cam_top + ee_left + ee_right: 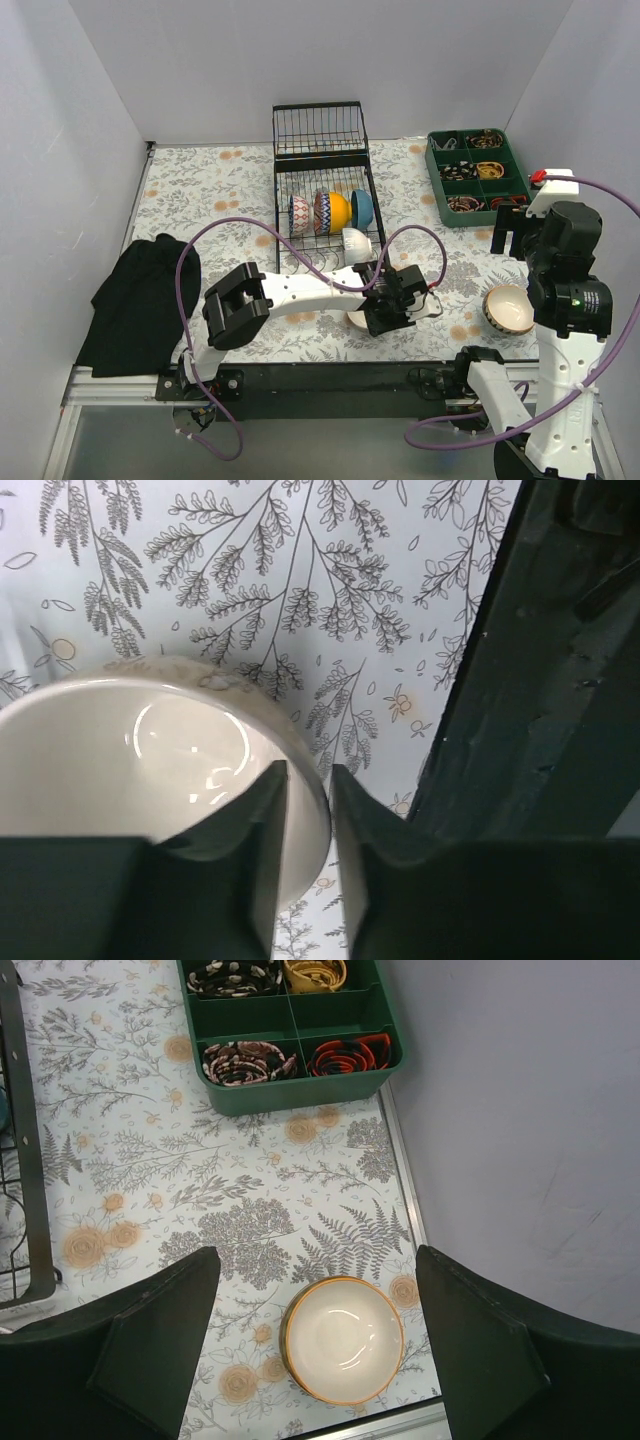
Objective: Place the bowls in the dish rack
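Observation:
A white bowl [120,750] with a beige-patterned outside sits upright on the floral cloth near the table's front [357,320]. My left gripper [308,775] is shut on it, one finger inside and one outside its right wall. The black wire dish rack [322,190] stands at the back centre. In it are a red-patterned bowl [300,214], a striped one [322,212], a yellow-orange one [339,210] and a blue one [362,207] on edge, plus a white one [356,241]. A cream bowl with an orange rim [343,1340] sits upright at the front right. My right gripper [315,1260] hangs open high above it.
A green compartment tray [477,178] of coiled items stands at the back right. A black cloth [140,300] lies at the left edge. The rack's hinged grid end [320,130] stands up at the back. The cream bowl is close to the table's front rail [400,1422].

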Robot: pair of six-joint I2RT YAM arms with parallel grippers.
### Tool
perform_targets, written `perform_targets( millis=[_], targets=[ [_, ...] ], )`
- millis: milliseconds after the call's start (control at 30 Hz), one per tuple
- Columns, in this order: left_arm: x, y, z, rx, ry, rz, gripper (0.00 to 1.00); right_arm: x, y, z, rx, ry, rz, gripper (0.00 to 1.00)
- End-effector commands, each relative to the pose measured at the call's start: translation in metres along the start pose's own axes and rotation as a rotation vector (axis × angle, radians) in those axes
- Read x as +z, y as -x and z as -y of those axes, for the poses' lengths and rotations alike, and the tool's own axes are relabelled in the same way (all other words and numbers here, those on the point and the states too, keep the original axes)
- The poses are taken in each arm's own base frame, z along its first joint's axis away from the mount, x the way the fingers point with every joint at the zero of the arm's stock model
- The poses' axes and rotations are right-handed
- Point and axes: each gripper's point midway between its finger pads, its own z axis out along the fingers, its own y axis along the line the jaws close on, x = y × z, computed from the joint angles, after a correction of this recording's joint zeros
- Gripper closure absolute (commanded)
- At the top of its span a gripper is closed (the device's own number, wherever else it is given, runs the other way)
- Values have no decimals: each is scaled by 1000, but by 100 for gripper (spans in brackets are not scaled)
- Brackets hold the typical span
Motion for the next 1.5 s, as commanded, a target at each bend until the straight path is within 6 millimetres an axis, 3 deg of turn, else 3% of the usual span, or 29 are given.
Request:
perform_targets(
  millis=[0,133,267,367,467,567,633,667,733,767,833,867,900,933,967,1033,1100,1133,1167,1233,1267,1333,1467],
  targets=[
    [-24,9,4,15,12,48,88,-2,4,0,14,0,31,13],
    [-58,9,17,27,-46,84,100,-1,7,2,3,-4,27,13],
    [-112,17,35,79,-122,141,100,2,17,3,-16,-6,24,13],
    [-155,42,31,80,-137,250,100,15,18,2,-33,-1,-11,14],
    [-197,69,3,58,-107,412,100,31,15,3,-67,-5,-57,15],
    [-242,77,-72,-88,-48,574,100,45,10,6,-107,-21,-111,15],
    [-267,75,-95,-175,-46,656,100,55,6,9,-155,-30,-142,16],
    [-277,69,-119,-223,-27,714,100,61,3,11,-170,-41,-163,16],
    [-287,64,-133,-287,-30,778,100,69,-1,13,-194,-50,-184,16],
    [-296,53,-149,-311,6,843,100,76,-4,13,-200,-52,-206,16],
    [-302,47,-147,-329,-33,911,100,81,-2,13,-190,-59,-216,16],
    [-315,47,-149,-294,-5,980,100,87,-4,12,-186,-58,-231,16],
    [-298,37,-144,-299,-43,968,100,90,-7,10,-185,-51,-239,16],
    [-296,33,-141,-310,-74,987,100,93,-8,9,-184,-48,-241,16],
    [-307,35,-150,-300,-53,1059,100,100,-14,7,-187,-41,-258,16],
    [-301,22,-155,-372,-39,1097,100,103,-17,5,-172,-40,-274,16],
    [-321,20,-156,-440,-77,1201,100,105,-14,6,-185,-38,-276,17],
    [-311,13,-156,-499,-108,1205,100,105,-12,8,-194,-47,-275,17],
    [-319,13,-157,-543,-144,1261,100,105,-7,11,-205,-57,-268,17],
    [-310,4,-152,-599,-184,1291,100,102,-3,15,-220,-69,-267,17],
    [-318,5,-156,-599,-171,1348,100,100,-1,16,-228,-71,-260,17],
    [-312,3,-158,-703,-247,1353,100,97,-1,16,-228,-69,-261,17],
    [-299,-4,-157,-749,-306,1377,100,93,-7,16,-231,-67,-261,17]
  ],
)
